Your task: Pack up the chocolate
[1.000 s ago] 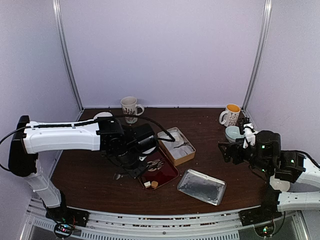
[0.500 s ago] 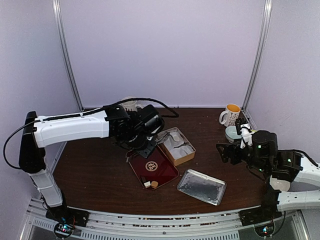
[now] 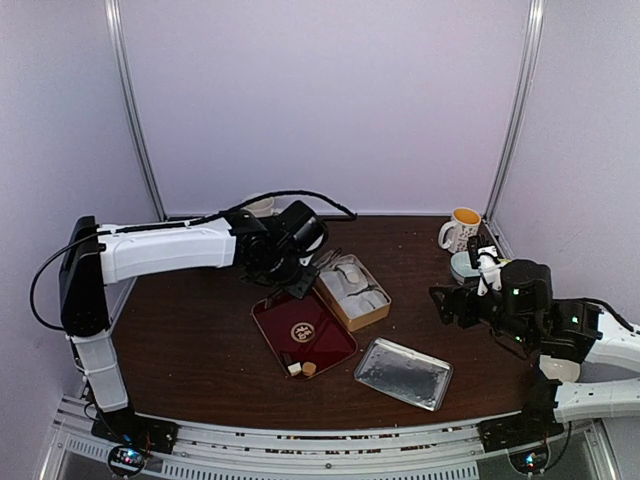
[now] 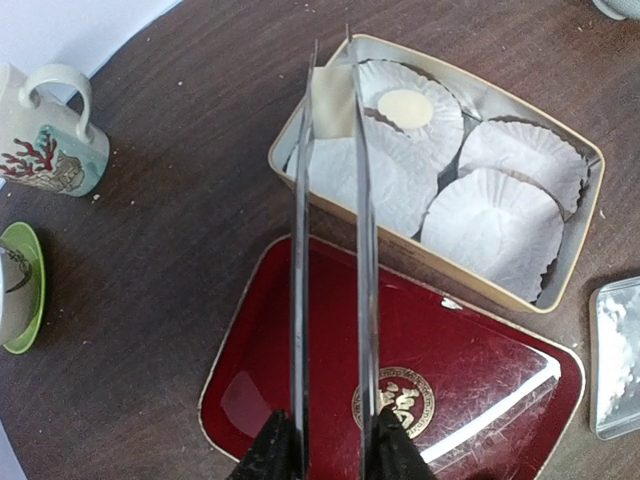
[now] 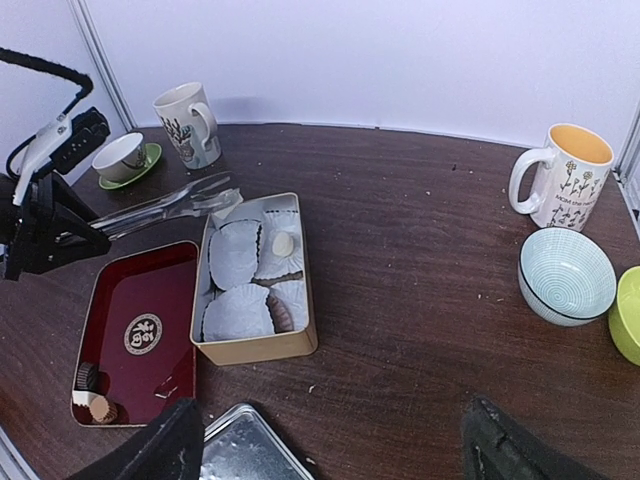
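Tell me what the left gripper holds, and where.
Left gripper squeezes tongs across both arms, far from their tips, which pinch a cream chocolate over the tin.

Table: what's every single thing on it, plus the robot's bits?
chocolate: five visible, cream and brown; three on red tray, one in tin, one in tongs
tin: one, tan, paper liners inside, mid-table
red tray: one, beside tin
silver lid: one, front right
mugs: two, white, back left, back right
bowls: two, pale blue and lime green, right
cup on saucer: one, white on green, back left
tongs: one, metal, left pincer's
left pincer: shut on tongs
right pincer: open, empty
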